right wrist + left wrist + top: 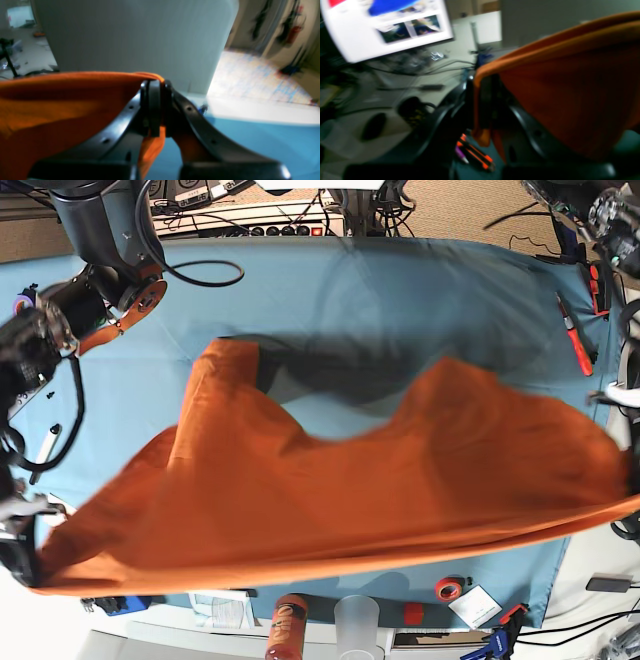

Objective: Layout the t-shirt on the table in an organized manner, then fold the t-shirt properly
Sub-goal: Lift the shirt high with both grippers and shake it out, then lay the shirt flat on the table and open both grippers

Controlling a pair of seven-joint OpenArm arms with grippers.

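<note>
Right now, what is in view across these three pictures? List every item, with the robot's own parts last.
t-shirt: one, bright orange, stretched in the air over the table between both claws.
table: one, blue-teal cover, under the shirt.
tape roll: one, orange-red, near edge.
clear cup: one, near edge.
orange bottle: one, near edge.
orange-handled tool: one, table's right side.
monitor: one, white screen, blurred, left wrist view.
left claw: black, shut on a shirt corner.
right claw: black, shut on a shirt corner.
</note>
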